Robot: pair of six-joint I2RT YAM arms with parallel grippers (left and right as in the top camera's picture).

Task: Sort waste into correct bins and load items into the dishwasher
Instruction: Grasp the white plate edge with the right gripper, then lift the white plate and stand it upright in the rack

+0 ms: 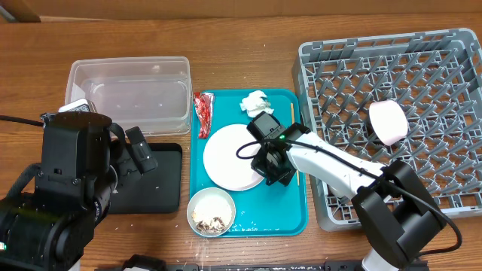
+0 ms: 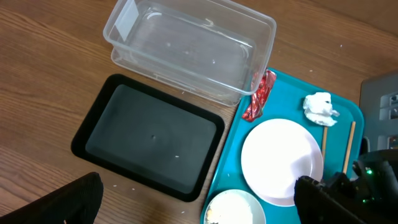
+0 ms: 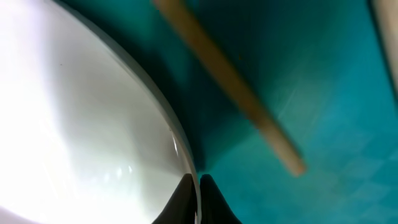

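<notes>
The plate [image 1: 230, 156] lies on the teal tray [image 1: 290, 214], its right rim pinched between the closed fingers of the right gripper [image 3: 199, 186], with a chopstick [image 3: 230, 81] just beside it. Also on the tray are the wrapper [image 1: 203, 113], tissue [image 1: 256, 102] and cream bowl [image 1: 211, 211]; a pink bowl [image 1: 388, 122] sits in the rack [image 1: 452, 53]. The left gripper [image 1: 129, 148] hangs spread wide over the black tray [image 2: 149, 137] beside the tub [image 2: 186, 50].

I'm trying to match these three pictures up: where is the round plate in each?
Overhead: round plate at centre, on the teal tray.
Left wrist: round plate at lower right.
Right wrist: round plate fills the left, right pincer pinching its rim.
Shared landmark: the wooden chopstick beside it, on its right.
</notes>
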